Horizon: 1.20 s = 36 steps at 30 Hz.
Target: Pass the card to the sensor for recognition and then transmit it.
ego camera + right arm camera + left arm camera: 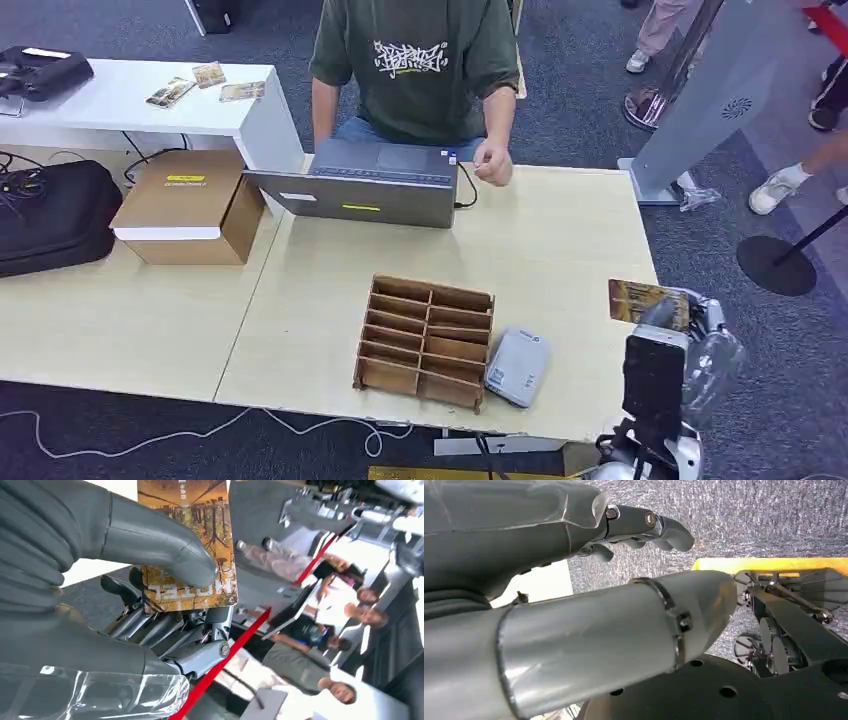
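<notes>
My right hand [690, 330] holds a brown and gold card [645, 299] off the table's right edge, near the front corner. In the right wrist view the thumb [165, 550] presses the card [192, 525] against the darker fingers [165, 630] behind it. A flat grey sensor [518, 366] lies on the table by the front edge, left of the card and right of the wooden sorting rack [425, 340]. My left hand [644, 527] hangs over grey carpet with its fingers held out nearly straight and nothing in them.
A person in a green shirt [415, 70] sits at the far side behind a grey laptop [370, 183]. A cardboard box [185, 205] and a black bag [50, 215] lie at the left. More cards [205, 85] rest on a white table. A grey kiosk [700, 110] stands at the right.
</notes>
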{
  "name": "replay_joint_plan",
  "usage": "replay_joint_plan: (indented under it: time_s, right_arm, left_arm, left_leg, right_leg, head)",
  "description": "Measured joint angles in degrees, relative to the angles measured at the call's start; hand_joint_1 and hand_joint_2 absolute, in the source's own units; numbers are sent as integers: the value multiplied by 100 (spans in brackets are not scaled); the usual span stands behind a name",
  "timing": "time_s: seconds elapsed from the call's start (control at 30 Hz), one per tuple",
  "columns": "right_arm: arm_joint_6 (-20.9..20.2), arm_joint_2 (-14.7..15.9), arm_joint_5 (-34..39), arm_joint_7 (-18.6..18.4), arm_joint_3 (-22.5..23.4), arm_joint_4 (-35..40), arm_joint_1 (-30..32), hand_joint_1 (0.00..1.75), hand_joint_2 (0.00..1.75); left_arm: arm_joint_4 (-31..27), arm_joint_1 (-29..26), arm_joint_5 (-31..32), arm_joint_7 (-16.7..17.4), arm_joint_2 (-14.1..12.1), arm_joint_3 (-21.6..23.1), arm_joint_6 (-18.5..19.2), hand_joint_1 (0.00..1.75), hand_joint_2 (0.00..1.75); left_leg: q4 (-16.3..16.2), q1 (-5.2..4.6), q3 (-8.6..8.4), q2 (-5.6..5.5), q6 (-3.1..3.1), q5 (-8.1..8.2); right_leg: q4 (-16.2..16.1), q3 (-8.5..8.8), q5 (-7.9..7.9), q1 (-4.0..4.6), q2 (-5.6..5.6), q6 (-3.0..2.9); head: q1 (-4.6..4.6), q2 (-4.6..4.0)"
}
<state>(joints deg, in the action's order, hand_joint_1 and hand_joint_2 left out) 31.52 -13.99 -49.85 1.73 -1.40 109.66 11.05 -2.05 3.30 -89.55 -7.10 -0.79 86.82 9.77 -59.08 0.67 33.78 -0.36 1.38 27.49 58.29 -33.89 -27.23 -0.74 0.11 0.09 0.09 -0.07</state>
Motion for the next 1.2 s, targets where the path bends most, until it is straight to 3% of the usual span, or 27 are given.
replay_joint_plan:
  time_s: [0.47, 0.63, 0.83, 1.03, 1.1, 1.17, 1.2]
  right_arm:
    - [15, -48, 210, 81, 376, 11, 45, 175, 175]
    - [365, -33, -386, 114, 489, -153, -204, 175, 175]
    - [518, 81, -1921, -51, 570, -884, -1230, 175, 175]
    - [715, 243, -3835, -553, 428, -2333, -2901, 175, 175]
    - [715, 381, -3980, -956, 240, -2810, -3392, 175, 175]
    - [715, 639, -4026, -1561, -211, -3341, -3921, 175, 175]
    - [715, 734, -4031, -1694, -445, -3603, -4140, 175, 175]
  left_arm:
    - [2, 5, 59, 0, 0, 2, -22, 0, 0]
    - [2, 9, 109, -13, 0, 28, -70, 0, 0]
    - [2, 10, 338, -44, -11, 98, -61, 0, 0]
    - [-13, 97, 951, 42, -138, 140, -87, 0, 0]
    - [-37, 130, 1095, 109, -184, 142, -90, 0, 0]
    - [-79, 154, 1228, 125, -227, 144, -92, 0, 0]
    - [-87, 164, 1267, 148, -260, 144, -92, 0, 0]
  left_leg:
    - [0, 0, 1, -1, 0, 0]
    - [0, 0, 1, 0, 0, 0]
    - [0, 0, -3, 7, 1, -6]
    - [-1, 2, -8, 11, 10, -26]
    - [-1, 2, -3, 10, 10, -33]
    - [-1, 2, -2, 11, 11, -35]
    - [-1, 2, -3, 12, 12, -35]
  right_leg:
    - [0, 1, 0, 0, -1, 0]
    - [1, 3, 0, 0, 0, 0]
    - [3, 8, 8, 0, 4, -1]
    - [7, 6, 22, 0, 10, -8]
    - [11, 6, 26, 0, 10, -12]
    - [13, 1, 27, 0, 10, -13]
    - [12, 0, 28, 0, 12, -14]
  head:
    - [0, 0]
    - [0, 0]
    - [0, 0]
    - [0, 0]
    - [0, 0]
    - [0, 0]
    - [0, 0]
